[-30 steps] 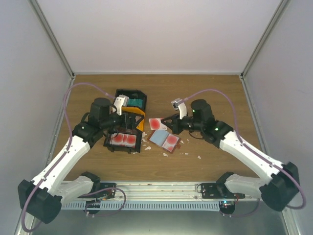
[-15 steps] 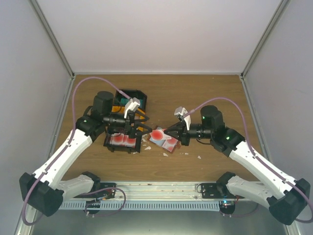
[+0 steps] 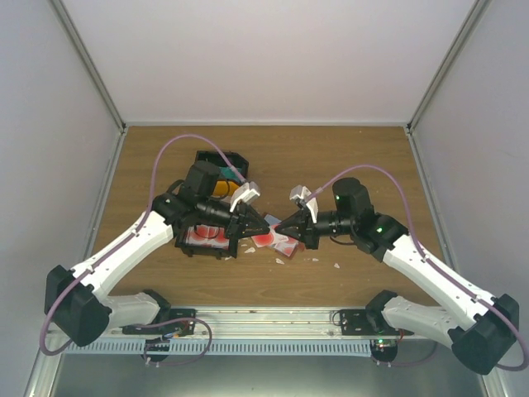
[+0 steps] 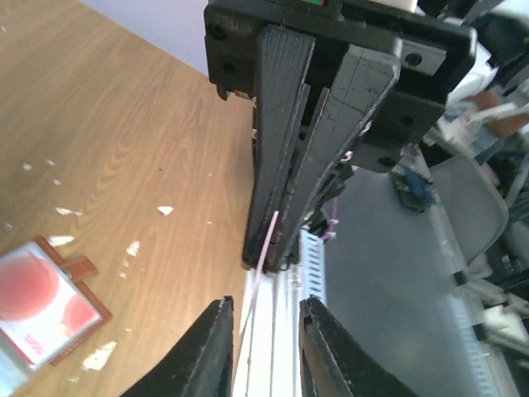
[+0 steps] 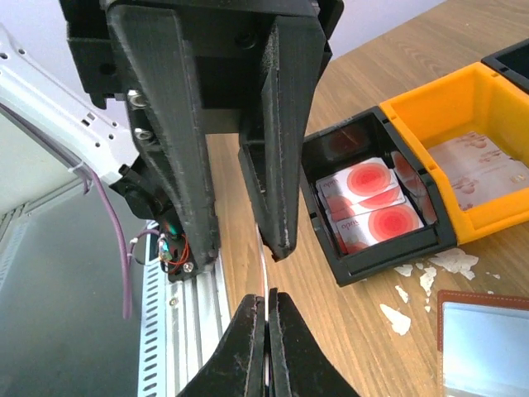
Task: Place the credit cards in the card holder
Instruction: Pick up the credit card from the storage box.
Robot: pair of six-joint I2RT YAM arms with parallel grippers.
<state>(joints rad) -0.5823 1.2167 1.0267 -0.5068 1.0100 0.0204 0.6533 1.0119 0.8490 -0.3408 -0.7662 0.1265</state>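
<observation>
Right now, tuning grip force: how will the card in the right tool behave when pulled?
Probably stiff: the card juts straight from the right tool. Likely light, being so thin edge-on. Pinched near one end, it may pivot.

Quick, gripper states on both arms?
Left gripper: open, jaws apart.
Right gripper: closed on a credit card, held edge-on.

Left fingers (image 3: 257,223), right fingers (image 3: 288,224) nearly meet above card holder (image 3: 286,243); red-white credit cards (image 3: 207,237) in black bin (image 3: 202,251).
</observation>
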